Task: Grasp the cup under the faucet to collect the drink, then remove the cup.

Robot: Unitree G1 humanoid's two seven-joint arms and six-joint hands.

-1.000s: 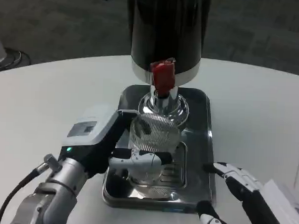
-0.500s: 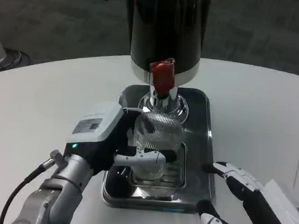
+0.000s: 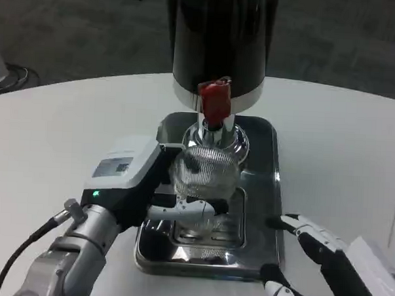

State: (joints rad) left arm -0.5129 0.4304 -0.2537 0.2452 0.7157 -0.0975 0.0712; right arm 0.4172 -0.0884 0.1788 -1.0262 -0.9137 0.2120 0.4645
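A clear ribbed cup (image 3: 204, 171) stands over the metal drip tray (image 3: 263, 141), directly below the red faucet lever (image 3: 214, 101) of the black drink dispenser (image 3: 222, 37). My left hand (image 3: 158, 185) grips the cup from its left side, fingers wrapped around its front. My right hand (image 3: 311, 254) hovers at the right of the tray, apart from the cup, fingers spread and holding nothing. The cup's contents cannot be made out.
The tray sits on a round white table (image 3: 67, 129), whose far edge curves behind the dispenser. The tray's slotted grate (image 3: 210, 230) lies in front of the cup. Dark carpeted floor lies beyond the table.
The left hand with the cup has barely moved. The right hand has stayed in place.
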